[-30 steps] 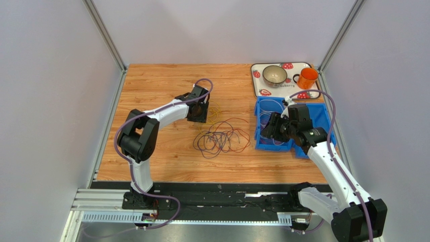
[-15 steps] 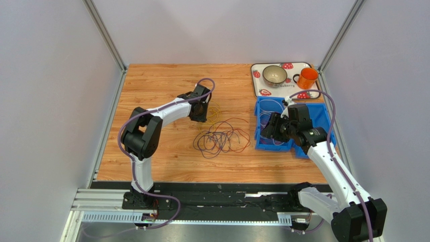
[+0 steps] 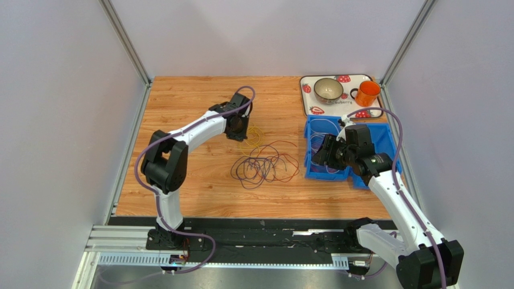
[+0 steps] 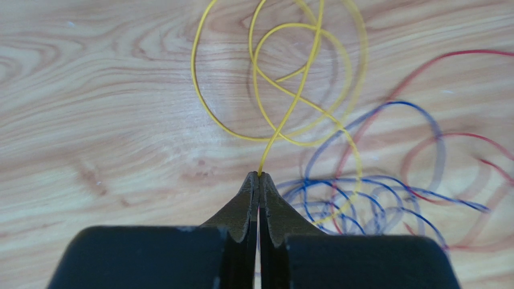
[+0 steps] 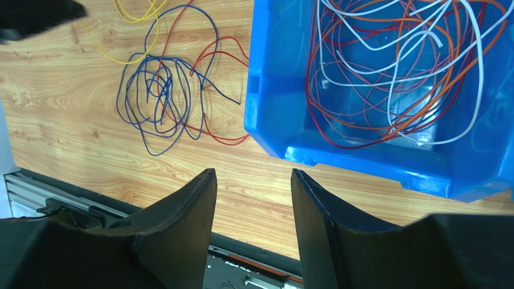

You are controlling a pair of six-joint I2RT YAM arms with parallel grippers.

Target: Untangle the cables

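Setting: a wood-grain table (image 3: 193, 180) is sitting between pale grey walls, and two white arms are reaching out over it from its near edge.
Left fingers (image 4: 246, 208): they are pressing flat against each other, pinching one end of the yellow cable (image 4: 300, 96) between their tips, just above the wood.
Yellow cable: the rest of it is lying on the table in loose, overlapping loops, at the far left side of the tangle (image 3: 265, 165); from the pinched end it is running straight up the left wrist view, crossing its own loops.
Tangle: dark blue-purple cables (image 5: 160, 96) and red cables (image 5: 223, 45) are lying knotted together near the middle of the table, with the yellow loops touching and overlapping their far left edge.
Right fingers (image 5: 187, 211): they are standing apart, gripping nothing, hanging in the air by the left part of the blue bin (image 5: 271, 102).
Blue bin: it is sitting on the right side of the table, right beside the tangle, and is holding white cables (image 5: 410, 78) and orange-red cables (image 5: 458, 66) in loose loops.
Far right corner: a strawberry-print tray (image 3: 310, 90) is lying just behind the bin, carrying a bowl (image 3: 329, 89) and an orange mug (image 3: 367, 93) side by side.
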